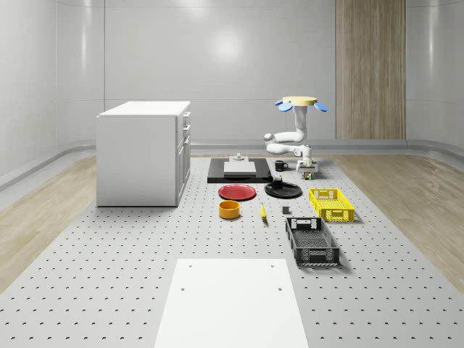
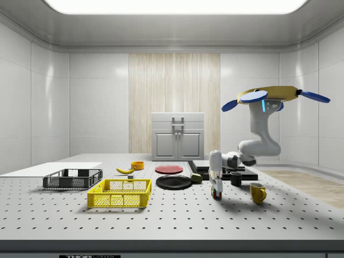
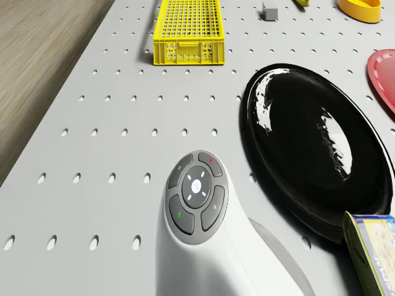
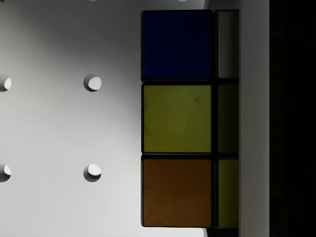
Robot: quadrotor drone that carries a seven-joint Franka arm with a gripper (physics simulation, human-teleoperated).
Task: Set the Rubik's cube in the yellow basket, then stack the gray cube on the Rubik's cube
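Closest thing to the wrist camera is the Rubik's cube (image 4: 177, 118): blue, yellow and orange stickers right up against the lens, with the holed tabletop (image 4: 59, 123) beside it. So the pincer (image 2: 215, 185) is right down on the cube, arm bent low. From the side the cube looks like it sits on the tabletop, or maybe a hair above it. Honestly I can't tell whether the pincer is wide, narrow or actually gripping.

The drone (image 1: 300, 102) hovers in the air above the far end of the tabletop, behind the black plate (image 1: 283, 190). The cube is just beside that plate, on the whole-scene view's right of it.

Progress-wise, I'd say nothing is ticked off. The yellow basket (image 1: 335, 214) sits nearer the whole-scene camera than the cube, a little way off, and looks to have nothing in it. The gray cube (image 1: 286, 211) is on the tabletop just beside the basket, on the whole-scene view's left, untouched.

My read is that this is the pick-up step of part one. What's left: get the Rubik's cube over into the basket, then fetch the gray cube and park it on top.
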